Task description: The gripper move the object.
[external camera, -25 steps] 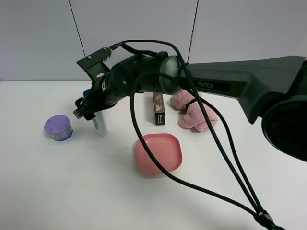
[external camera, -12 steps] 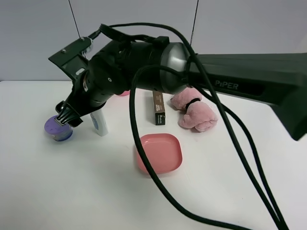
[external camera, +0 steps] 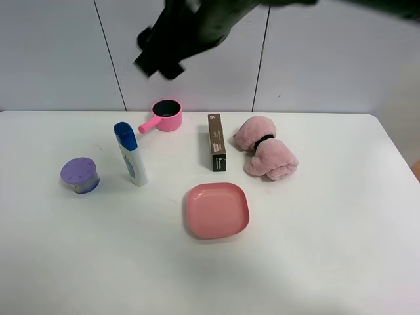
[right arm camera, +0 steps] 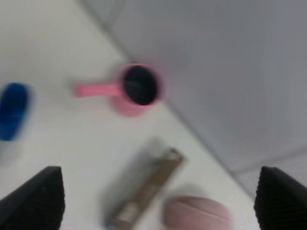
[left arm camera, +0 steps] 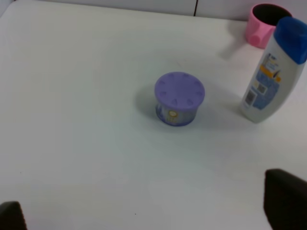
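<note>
Bottle (external camera: 130, 153) stands between purple tub (external camera: 80, 175) and saucepan (external camera: 164, 116)

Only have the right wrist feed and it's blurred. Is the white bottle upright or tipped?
Observer: Upright. The white bottle stands on its base.
Operator: Anything touching it?
Observer: No. A purple-lidded tub sits to its left in the high view, with a clear gap between them.
Operator: What's on the near side of the box?
Observer: A pink plate, empty, lying apart from the brown box.
</note>
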You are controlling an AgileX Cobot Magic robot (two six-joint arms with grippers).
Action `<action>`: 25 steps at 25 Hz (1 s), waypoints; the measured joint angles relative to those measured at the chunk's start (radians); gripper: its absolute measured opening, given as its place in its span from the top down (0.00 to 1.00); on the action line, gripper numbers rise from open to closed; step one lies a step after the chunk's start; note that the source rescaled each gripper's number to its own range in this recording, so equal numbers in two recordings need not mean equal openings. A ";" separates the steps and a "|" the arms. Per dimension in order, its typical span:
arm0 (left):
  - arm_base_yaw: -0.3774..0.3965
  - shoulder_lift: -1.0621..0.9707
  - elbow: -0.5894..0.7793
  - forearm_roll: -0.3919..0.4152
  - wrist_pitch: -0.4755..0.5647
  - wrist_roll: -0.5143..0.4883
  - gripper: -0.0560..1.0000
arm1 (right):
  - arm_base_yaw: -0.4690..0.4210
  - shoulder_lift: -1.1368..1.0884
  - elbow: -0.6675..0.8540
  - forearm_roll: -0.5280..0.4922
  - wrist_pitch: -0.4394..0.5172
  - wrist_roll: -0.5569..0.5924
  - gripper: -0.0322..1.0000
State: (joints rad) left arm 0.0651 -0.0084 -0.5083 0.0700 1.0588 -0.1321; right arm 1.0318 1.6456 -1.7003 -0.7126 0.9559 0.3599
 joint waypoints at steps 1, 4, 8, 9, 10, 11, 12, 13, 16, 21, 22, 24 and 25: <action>0.000 0.000 0.000 0.000 0.000 0.000 0.00 | 0.000 -0.045 0.000 -0.032 0.037 0.011 0.17; 0.000 0.000 0.000 0.000 0.000 0.000 0.00 | 0.000 -0.182 0.000 -0.088 0.159 0.018 0.17; 0.000 0.000 0.000 0.000 0.000 0.000 0.00 | 0.000 -0.375 0.000 -0.112 0.248 0.018 0.17; 0.000 0.000 0.000 0.000 0.000 0.000 0.00 | 0.000 -0.426 0.000 -0.111 0.252 0.018 0.17; 0.000 0.000 0.000 0.000 0.000 0.000 0.00 | 0.000 -0.470 0.004 -0.107 0.254 0.018 0.17; 0.000 0.000 0.000 0.000 0.000 0.000 0.00 | 0.000 -0.522 0.005 -0.103 0.256 0.018 0.17; 0.000 0.000 0.000 0.000 0.000 0.000 0.00 | 0.000 -0.574 0.005 -0.103 0.257 0.017 0.17; 0.000 0.000 0.000 0.000 0.000 0.000 0.00 | 0.000 -0.614 0.005 -0.104 0.259 0.007 0.17; 0.000 0.000 0.000 0.000 0.000 0.000 0.00 | 0.000 -0.741 0.004 -0.139 0.261 -0.085 0.17; 0.000 0.000 0.000 0.000 0.000 0.000 0.00 | 0.000 -0.856 0.003 -0.200 0.263 -0.318 0.17; 0.000 0.000 0.000 0.000 0.000 0.000 0.00 | 0.000 -0.872 0.003 -0.211 0.263 -0.347 0.17; 0.000 0.000 0.000 0.000 0.000 0.000 0.00 | 0.000 -0.900 0.003 -0.234 0.263 -0.422 0.17; 0.000 0.000 0.000 0.000 0.000 0.000 0.00 | 0.000 -0.917 0.003 -0.245 0.263 -0.454 0.17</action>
State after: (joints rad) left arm 0.0651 -0.0084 -0.5083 0.0700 1.0588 -0.1321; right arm 1.0318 0.7289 -1.6968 -0.9576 1.2192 -0.0938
